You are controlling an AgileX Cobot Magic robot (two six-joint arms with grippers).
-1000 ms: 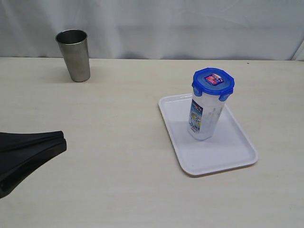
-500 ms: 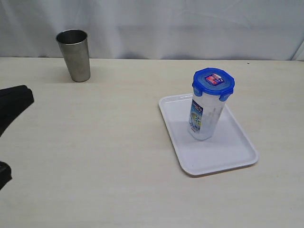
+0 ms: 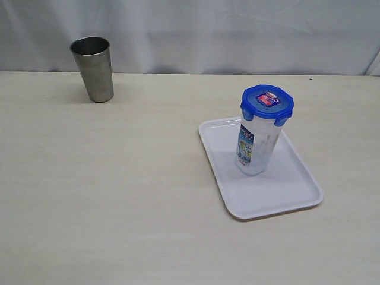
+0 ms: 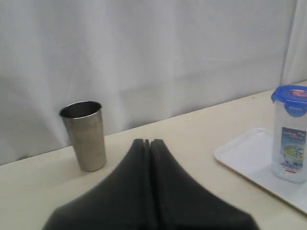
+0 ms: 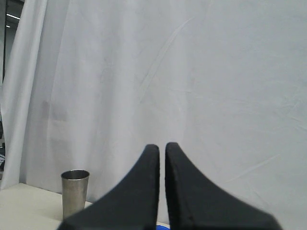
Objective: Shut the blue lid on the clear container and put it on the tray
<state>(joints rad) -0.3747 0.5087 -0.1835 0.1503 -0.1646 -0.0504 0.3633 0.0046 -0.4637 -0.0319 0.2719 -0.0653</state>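
The clear container (image 3: 256, 145) stands upright on the white tray (image 3: 285, 190), with the blue lid (image 3: 266, 101) seated on its top. The left wrist view shows the same container (image 4: 289, 148), lid (image 4: 290, 94) and tray (image 4: 242, 155) far off to one side. My left gripper (image 4: 147, 142) is shut with nothing in it, well away from the container. My right gripper (image 5: 162, 145) is shut and empty too, raised and facing the curtain; a sliver of the blue lid (image 5: 161, 227) shows below it. Neither gripper appears in the exterior view.
A steel cup (image 3: 92, 69) stands at the far left of the table, also seen as the cup (image 4: 84, 135) in the left wrist view and the cup (image 5: 74, 192) in the right wrist view. A white curtain (image 3: 237, 29) hangs behind the table.
The left gripper has drawn back to the left and left the exterior view. The container, lid and tray have not moved.
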